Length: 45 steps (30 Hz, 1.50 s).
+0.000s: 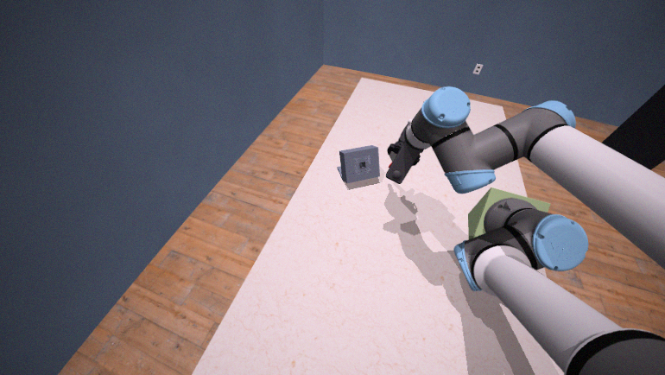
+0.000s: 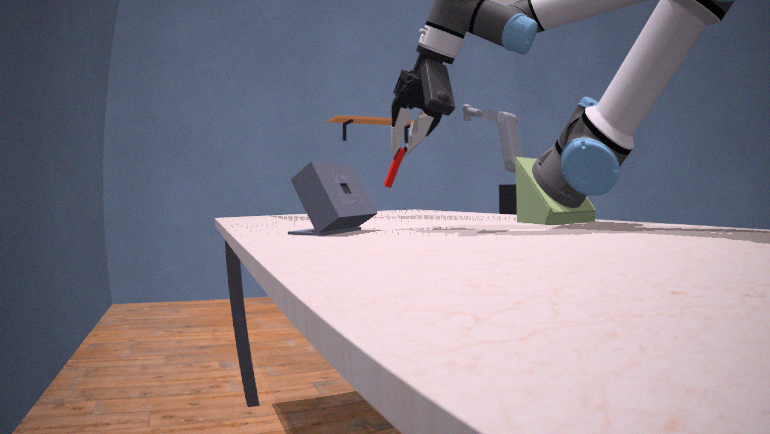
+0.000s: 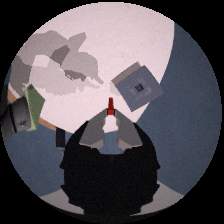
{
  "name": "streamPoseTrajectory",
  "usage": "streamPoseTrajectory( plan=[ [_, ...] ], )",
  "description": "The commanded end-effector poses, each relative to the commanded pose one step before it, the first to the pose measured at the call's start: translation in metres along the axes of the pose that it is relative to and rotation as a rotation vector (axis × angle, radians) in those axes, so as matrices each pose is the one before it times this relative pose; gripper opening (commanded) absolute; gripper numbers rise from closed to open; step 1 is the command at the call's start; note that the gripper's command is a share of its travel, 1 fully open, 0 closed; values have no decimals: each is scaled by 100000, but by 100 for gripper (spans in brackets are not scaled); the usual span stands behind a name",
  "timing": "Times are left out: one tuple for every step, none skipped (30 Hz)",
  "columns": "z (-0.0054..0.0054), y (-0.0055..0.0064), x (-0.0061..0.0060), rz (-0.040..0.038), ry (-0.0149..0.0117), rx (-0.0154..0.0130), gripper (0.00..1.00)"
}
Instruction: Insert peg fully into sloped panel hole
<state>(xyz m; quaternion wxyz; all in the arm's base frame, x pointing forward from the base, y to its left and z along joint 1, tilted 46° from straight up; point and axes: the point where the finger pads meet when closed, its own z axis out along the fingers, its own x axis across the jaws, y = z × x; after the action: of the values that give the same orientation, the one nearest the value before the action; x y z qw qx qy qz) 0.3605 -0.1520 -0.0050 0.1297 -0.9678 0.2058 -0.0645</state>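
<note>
The grey sloped panel (image 1: 358, 163) stands on the table near its far left edge, with a small square hole (image 1: 362, 163) in its face. It also shows in the side view (image 2: 332, 196) and in the wrist view (image 3: 137, 88). My gripper (image 2: 405, 145) is shut on the red peg (image 2: 395, 167) and holds it tilted in the air, to the right of the panel and above it. The peg's free end points down toward the panel and is apart from it. In the wrist view the peg (image 3: 110, 106) sticks out between the fingers, with the hole (image 3: 138, 88) up and to the right.
The arm's green wedge base (image 2: 544, 196) sits on the table to the right of the panel. A grey bracket (image 2: 498, 132) and an orange shelf (image 2: 366, 121) are behind the gripper. The table edge (image 2: 258, 264) drops off just left of the panel.
</note>
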Motion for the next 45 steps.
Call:
streamPoseTrajectory(
  plan=[
    [-215,-259,148,-3222,1805,-1726,0],
    [-38,-55,24,-614,319,-316,0],
    [-39,-55,25,-613,319,-317,0],
    [-39,-55,25,-613,319,-317,0],
    [-39,-55,25,-613,319,-317,0],
    [-40,-55,26,-613,318,-317,0],
    [-40,-55,26,-613,318,-317,0],
    [0,0,0,0,0,0,0],
    [0,0,0,0,0,0,0],
    [-40,-55,27,-613,318,-317,0],
    [-41,-54,27,-612,318,-318,0],
    [-41,-54,27,-612,318,-318,0],
    [-42,-54,28,-612,318,-318,0],
    [-42,-54,28,-612,318,-318,0],
    [-42,-54,28,-612,317,-318,0],
    [-43,-54,29,-611,317,-318,0],
    [-43,-54,29,-611,317,-319,0],
    [-43,-54,29,-611,317,-319,0],
    [-44,-54,30,-611,317,-319,0],
    [-44,-54,30,-610,317,-319,0],
    [-45,-54,31,-610,317,-319,0],
    [-45,-54,31,-610,316,-320,0],
    [-45,-53,31,-610,316,-320,0],
    [-46,-53,32,-609,316,-320,0],
    [0,0,0,0,0,0,0],
    [0,0,0,0,0,0,0],
    [-46,-53,32,-609,316,-320,0],
    [-46,-53,32,-609,316,-321,0],
    [-47,-53,33,-609,316,-321,0],
    [-47,-53,33,-608,316,-321,0],
    [-47,-53,33,-608,316,-321,0],
    [-48,-53,34,-608,316,-321,0],
    [-48,-53,34,-607,316,-322,0],
    [-48,-52,34,-607,315,-322,0],
    [-49,-52,35,-607,315,-322,0],
    [-49,-52,35,-606,315,-322,0],
    [-50,-52,36,-606,315,-323,0],
    [-50,-52,36,-606,315,-323,0],
    [-50,-52,36,-606,315,-323,0],
    [-51,-52,37,-605,315,-323,0],
    [-51,-51,37,-605,315,-324,0],
    [0,0,0,0,0,0,0],
    [0,0,0,0,0,0,0],
    [-51,-51,37,-604,315,-324,0],
    [-52,-51,38,-604,315,-324,0]
  ],
)
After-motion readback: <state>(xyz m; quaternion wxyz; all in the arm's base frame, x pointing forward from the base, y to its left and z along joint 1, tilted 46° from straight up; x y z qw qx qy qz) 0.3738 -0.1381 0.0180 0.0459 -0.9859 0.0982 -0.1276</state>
